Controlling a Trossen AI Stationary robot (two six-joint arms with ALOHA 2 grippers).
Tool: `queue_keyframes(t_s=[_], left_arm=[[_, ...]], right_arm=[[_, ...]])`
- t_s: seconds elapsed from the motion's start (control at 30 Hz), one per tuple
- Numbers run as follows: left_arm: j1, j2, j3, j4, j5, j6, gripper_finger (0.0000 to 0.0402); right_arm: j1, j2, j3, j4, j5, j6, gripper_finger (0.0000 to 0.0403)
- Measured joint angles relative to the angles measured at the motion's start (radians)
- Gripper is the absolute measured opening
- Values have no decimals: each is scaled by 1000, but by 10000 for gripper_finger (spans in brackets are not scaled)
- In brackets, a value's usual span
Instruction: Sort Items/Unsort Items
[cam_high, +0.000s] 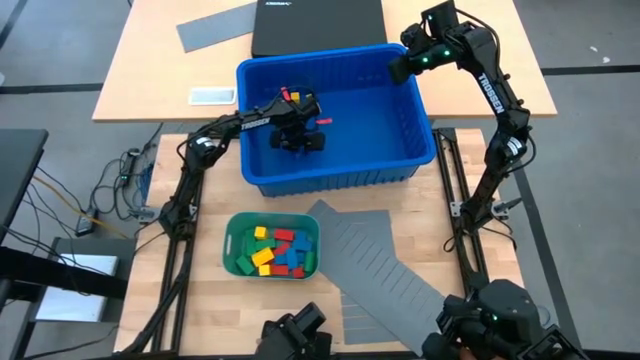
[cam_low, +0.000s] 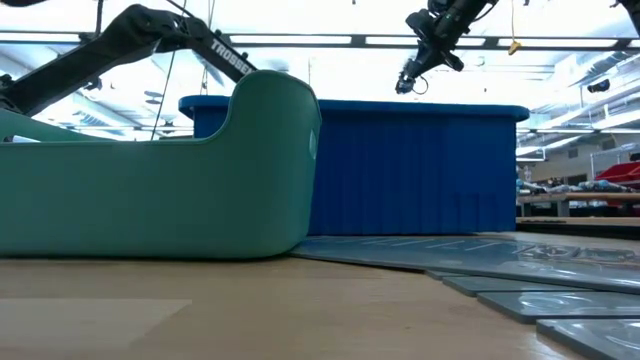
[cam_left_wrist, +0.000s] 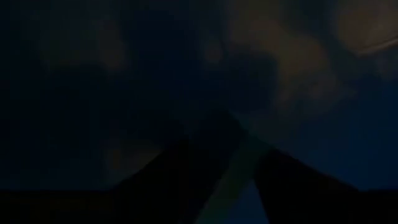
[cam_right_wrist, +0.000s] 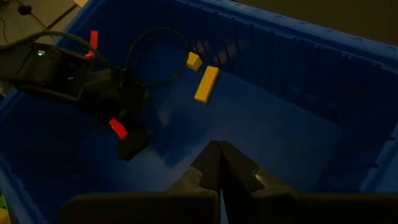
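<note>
Blue bin (cam_high: 420, 140) sits at upper centre of the high view, on the table (cam_high: 420, 250). My left hand (cam_high: 297, 137) is down inside it, centre-left of the bin floor; its fingers are partly open and closing, but wrist view is too dark, so I cannot tell if they are holding anything. My right hand (cam_high: 400, 68) hangs over the bin's upper right corner, fingers (cam_right_wrist: 208, 165) pressed together, nothing in them. In the right wrist view two yellow blocks (cam_right_wrist: 206, 83) lie on the bin floor, upper centre of frame, apart from both hands. Most blocks (cam_high: 275, 248) (red, yellow, green, blue) are piled in the green tray (cam_high: 232, 245), lower left of centre in the high view, just below the bin. Grey slotted sheet (cam_high: 375, 265) lies right of the tray, touching its corner.
</note>
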Motion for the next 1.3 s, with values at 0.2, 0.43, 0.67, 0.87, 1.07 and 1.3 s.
queue_keyframes(t_s=[0.2, 0.43, 0.67, 0.87, 1.07, 1.3], left_arm=[[6, 0, -2, -6, -1, 113, 147], [2, 8, 54, -89, 11, 267, 50], [-3, 9, 374, -270, 42, 401, 50], [-52, -166, 404, -288, 228, 421, 50], [-174, -349, 389, -407, 230, 404, 50], [-391, -431, 389, -633, 232, 358, 50]], right_arm=[[2, 0, 0, 0, -27, 0, 3], [2, 0, 0, 1, -27, 0, 2], [2, 0, 0, 10, -27, -10, 2], [2, 0, 0, 12, -29, -23, 3], [2, 0, 0, 33, -41, -27, 1], [3, 0, 0, 44, -52, -27, 1]])
